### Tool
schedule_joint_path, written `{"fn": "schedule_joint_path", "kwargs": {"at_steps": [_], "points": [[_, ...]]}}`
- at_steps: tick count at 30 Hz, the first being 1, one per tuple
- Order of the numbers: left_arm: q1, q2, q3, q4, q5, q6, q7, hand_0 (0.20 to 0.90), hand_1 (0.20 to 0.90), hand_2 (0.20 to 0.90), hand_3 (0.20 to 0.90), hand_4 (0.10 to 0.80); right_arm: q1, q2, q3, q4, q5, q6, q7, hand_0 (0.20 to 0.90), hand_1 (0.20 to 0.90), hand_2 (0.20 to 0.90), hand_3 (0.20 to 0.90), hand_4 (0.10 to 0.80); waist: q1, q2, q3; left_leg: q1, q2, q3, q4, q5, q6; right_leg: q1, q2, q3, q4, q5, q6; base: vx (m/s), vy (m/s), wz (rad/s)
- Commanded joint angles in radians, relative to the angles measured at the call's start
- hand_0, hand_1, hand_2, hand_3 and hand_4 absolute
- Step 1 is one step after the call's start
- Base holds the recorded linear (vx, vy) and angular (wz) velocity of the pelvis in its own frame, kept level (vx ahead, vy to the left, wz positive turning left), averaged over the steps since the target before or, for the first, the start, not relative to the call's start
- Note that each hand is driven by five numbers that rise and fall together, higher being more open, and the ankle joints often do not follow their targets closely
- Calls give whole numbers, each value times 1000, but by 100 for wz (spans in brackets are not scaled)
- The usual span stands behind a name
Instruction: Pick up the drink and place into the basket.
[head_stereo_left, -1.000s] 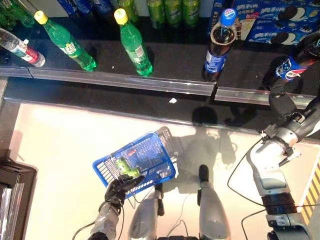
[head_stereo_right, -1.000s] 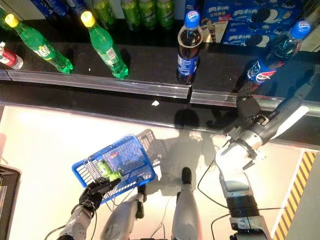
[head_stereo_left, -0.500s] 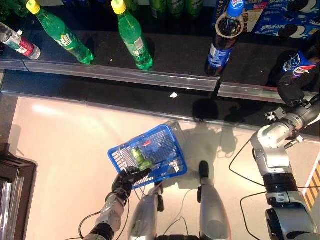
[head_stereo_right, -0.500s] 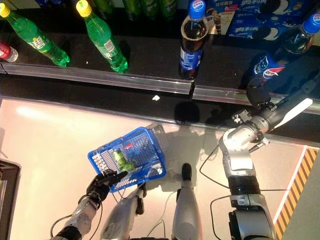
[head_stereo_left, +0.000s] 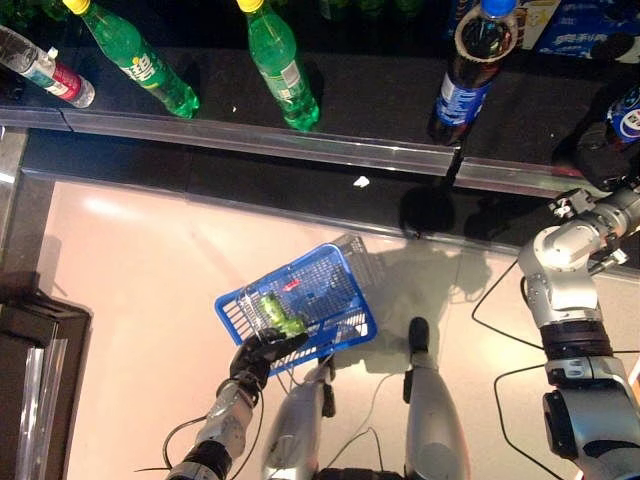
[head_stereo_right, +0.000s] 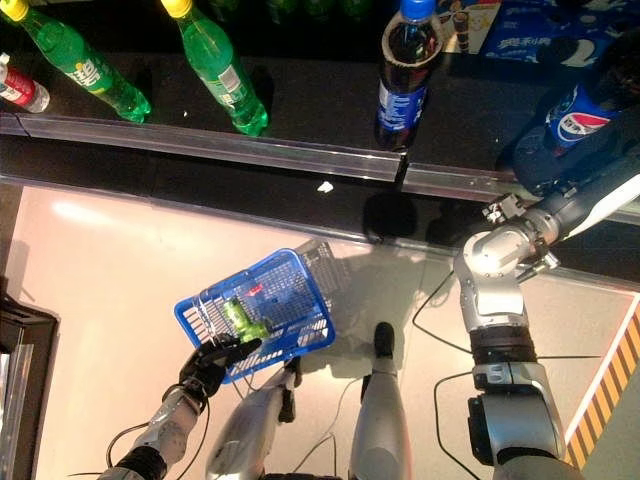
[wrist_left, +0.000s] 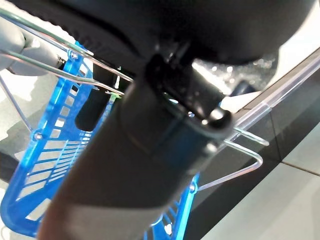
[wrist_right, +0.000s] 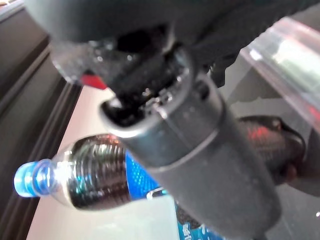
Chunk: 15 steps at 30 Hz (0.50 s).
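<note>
Left hand (head_stereo_left: 258, 356) low in the head views, dark fingers (head_stereo_right: 208, 362) curled round the near rim and wire handle (wrist_left: 235, 155) of the blue basket (head_stereo_left: 340, 300). Left wrist view confirms: wire loops run under the hand, blue slotted wall just past it. Basket is carried tilted above the pale floor (head_stereo_left: 140, 300), its far corner toward the shelf. Two green cans lie inside the basket, near the held rim.

Right hand (head_stereo_left: 604, 168) is up at the right end of the black shelf (head_stereo_left: 380, 90), against the lower body of a dark cola bottle with blue label (head_stereo_right: 578, 115). That bottle stands upright on the shelf. In the right wrist view the bottle (wrist_right: 95, 176) shows past the hand, blue cap and dark liquid. The fingers are open, not clenched on it.

On the shelf, from the robot's left: a clear bottle with red label (head_stereo_left: 45, 75), standing upright at the far left edge; two green bottles with yellow caps (head_stereo_left: 135, 60) (head_stereo_left: 280, 62); a second cola bottle with blue cap (head_stereo_left: 470, 65), upright, well apart from the right hand. Blue snack boxes (head_stereo_right: 545, 20) at the back behind the cola bottles. A small white scrap (head_stereo_left: 361, 181) lies on the dark ledge below the shelf's clear front rail (head_stereo_left: 250, 143).
</note>
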Motion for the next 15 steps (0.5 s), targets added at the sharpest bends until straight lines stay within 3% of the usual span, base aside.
{"fn": "schedule_joint_path", "kwargs": {"at_steps": [1, 15], "points": [[96, 31, -40, -56, -22, -35, -28, 300, 300, 300, 200, 100, -151, -150, 0, -52, -80, -47, 1, 900, 900, 900, 900, 800, 12, -24, -24, -103, -5, -89, 130, 18, 5, -8, -14, -56, 48, -13, -60, 0, 0, 0], [100, 42, -44, -54, -15, -25, -47, 300, 300, 300, 200, 100, -206, -229, 25, -54, -145, 1, 35, 900, 900, 900, 900, 800, 14, -21, -26, -117, -6, -100, 154, 16, 4, -24, -8, -56, 80, -30, -68, 5, -5, 0]]}}
